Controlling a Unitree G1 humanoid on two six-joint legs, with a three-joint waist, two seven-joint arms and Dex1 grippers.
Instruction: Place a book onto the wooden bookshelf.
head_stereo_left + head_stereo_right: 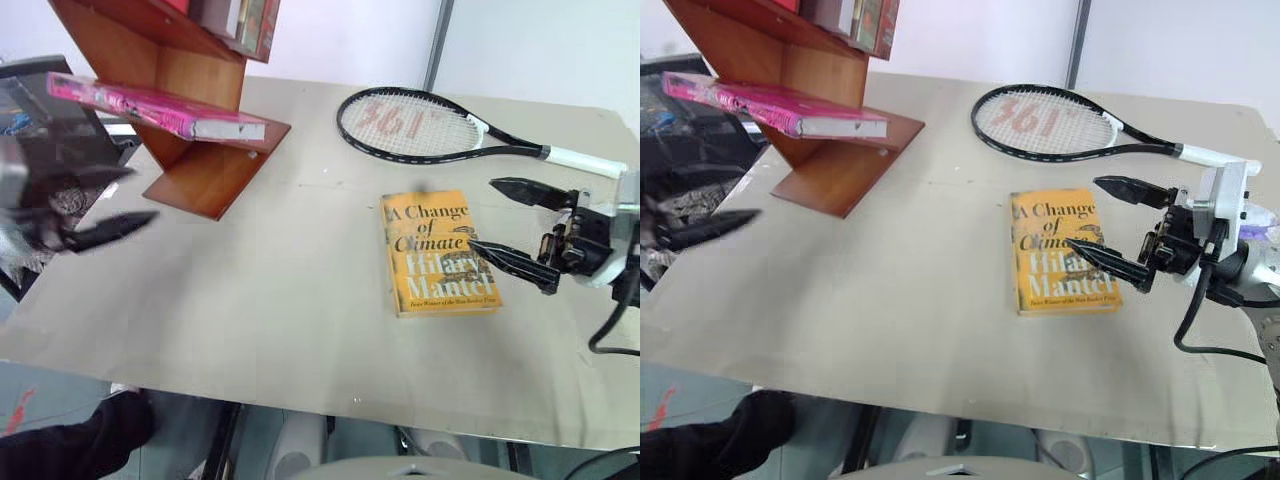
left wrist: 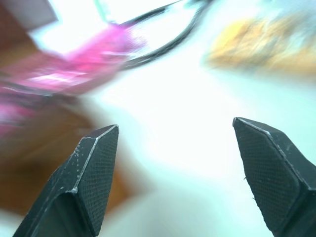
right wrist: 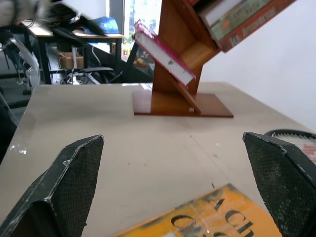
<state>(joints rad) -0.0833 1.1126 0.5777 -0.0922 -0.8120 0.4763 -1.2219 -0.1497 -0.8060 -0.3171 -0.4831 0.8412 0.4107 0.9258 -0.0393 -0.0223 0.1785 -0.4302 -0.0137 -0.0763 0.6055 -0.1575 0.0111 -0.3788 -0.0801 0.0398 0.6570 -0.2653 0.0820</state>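
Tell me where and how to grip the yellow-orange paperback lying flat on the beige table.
Take the yellow-orange paperback by its long right edge, coming from the robot's right, where the open right gripper already hovers. The book lies flat, cover up, on the beige table, so probably one finger must slide under that edge, the other pressing on the cover.

Pink book (image 1: 780, 108): lay flat on the lowest slanted board of the wooden bookshelf (image 1: 835, 175).
Yellow book (image 1: 1061, 250): lay face up on the table (image 1: 890, 300), well apart from the shelf.
Racket (image 1: 1060, 125): lay beyond the yellow book.
Right gripper (image 1: 1108, 224): fingers spread wide, empty, lower finger over the yellow book's cover.
Left gripper (image 1: 700, 228): blurred at the table's left edge.
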